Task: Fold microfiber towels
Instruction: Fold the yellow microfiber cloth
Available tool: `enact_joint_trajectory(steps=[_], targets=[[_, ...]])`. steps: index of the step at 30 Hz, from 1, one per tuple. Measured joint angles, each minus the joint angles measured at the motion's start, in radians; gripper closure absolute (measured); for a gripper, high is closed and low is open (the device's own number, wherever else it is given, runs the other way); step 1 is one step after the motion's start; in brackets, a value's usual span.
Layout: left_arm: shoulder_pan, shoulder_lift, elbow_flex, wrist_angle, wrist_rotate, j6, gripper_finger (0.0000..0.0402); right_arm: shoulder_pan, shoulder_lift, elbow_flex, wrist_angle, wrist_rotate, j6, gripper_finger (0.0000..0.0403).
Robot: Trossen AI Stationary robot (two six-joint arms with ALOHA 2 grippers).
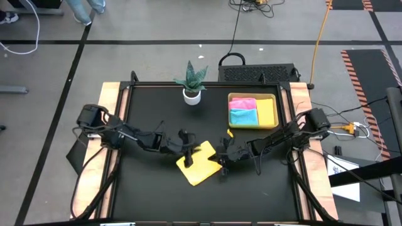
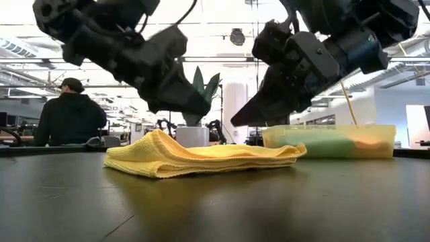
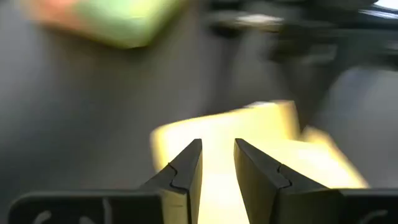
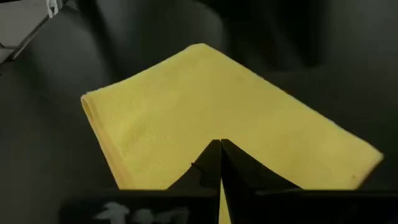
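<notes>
A yellow towel [image 1: 200, 164] lies folded in several layers on the black table, flat on its underside; it also shows in the low view [image 2: 201, 158] and the right wrist view [image 4: 205, 112]. My left gripper [image 1: 187, 148] hangs just above the towel's far left part, its fingers a little apart [image 3: 217, 155]. My right gripper [image 1: 221, 157] hangs above the towel's right end, fingers shut [image 4: 219, 144]. In the low view both grippers, left [image 2: 199, 107] and right [image 2: 239, 122], stand clear of the cloth. A pink towel [image 1: 242, 102], a light blue towel [image 1: 244, 117] and a yellow-orange cloth [image 1: 267, 112] lie folded in the tray.
The yellow-green tray [image 1: 252, 95] stands at the table's far right, also in the low view [image 2: 329, 131]. A potted plant [image 1: 192, 81] stands at the far middle. A person [image 2: 70, 121] sits in the room beyond the table. The near edge of the table is bare.
</notes>
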Motion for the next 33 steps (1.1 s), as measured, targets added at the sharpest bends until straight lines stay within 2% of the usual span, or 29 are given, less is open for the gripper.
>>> enact_joint_trajectory(steps=[3,7,13,19,24,28,33], targets=[[-0.038,0.005,0.002,0.014,0.064,0.02,0.0309,0.002,0.025,-0.002,0.021,-0.002,0.006,0.0403],[-0.064,0.08,-0.002,-0.008,0.034,-0.024,0.0309,0.002,0.082,-0.001,0.024,-0.003,0.022,0.0403],[-0.067,0.151,0.004,-0.076,0.025,-0.108,0.0309,0.001,0.072,0.002,-0.161,0.007,-0.008,0.0403],[-0.119,0.087,-0.001,-0.091,0.058,-0.13,0.0309,0.005,0.001,-0.014,-0.217,0.016,-0.063,0.0403],[-0.182,0.018,0.001,-0.124,0.021,-0.13,0.0309,0.013,-0.039,-0.013,-0.16,0.003,-0.049,0.0403],[-0.227,0.035,0.001,-0.131,0.019,-0.136,0.0309,0.016,-0.026,-0.013,-0.147,-0.094,-0.019,0.0403],[-0.274,0.103,0.001,-0.136,0.03,-0.176,0.0309,0.005,-0.002,-0.044,-0.155,-0.072,-0.031,0.0403]])
